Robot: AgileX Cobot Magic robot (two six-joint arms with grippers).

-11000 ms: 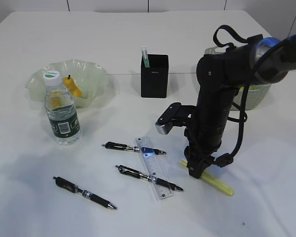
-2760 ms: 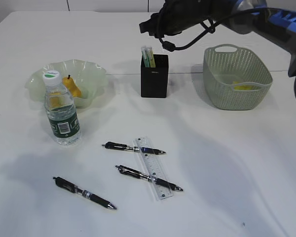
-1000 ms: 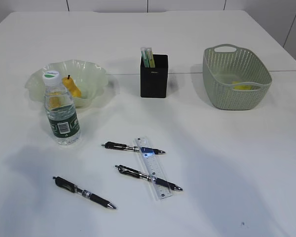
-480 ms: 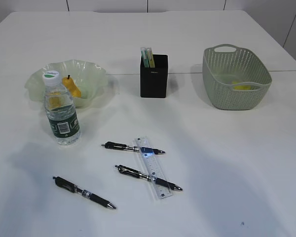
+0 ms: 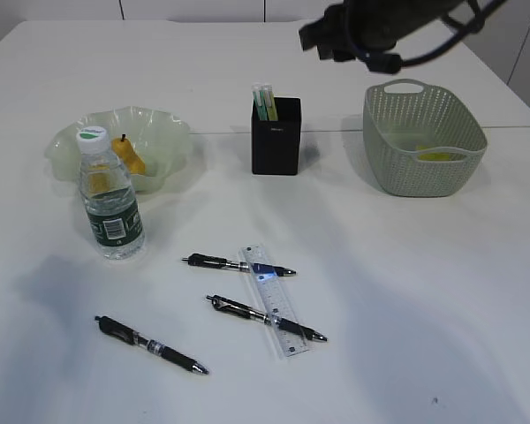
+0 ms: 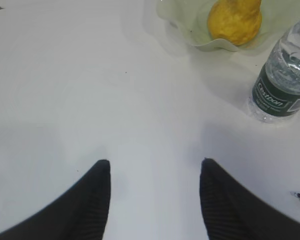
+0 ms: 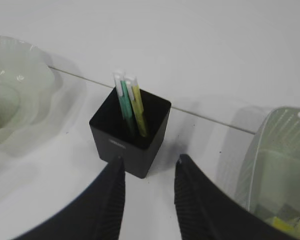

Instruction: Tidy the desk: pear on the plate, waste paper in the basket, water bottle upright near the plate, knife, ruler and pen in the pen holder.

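The right gripper hangs high over the back of the white surface, jaws apart and empty, looking down on the black pen holder, which already has two slim utility knives, green and yellow, standing in it. What's left lies well forward of it, toward the front edge: the clear ruler with its long axis running roughly front to back, one black pen lying crosswise under its far end, and another pen slanting across its middle. A third pen sits apart to the left.

The left gripper hovers near the water bottle and the pear in the glass plate, jaws also apart and empty. I'd say that arm is nearer the lone pen, and the right arm better placed for the ruler cluster.
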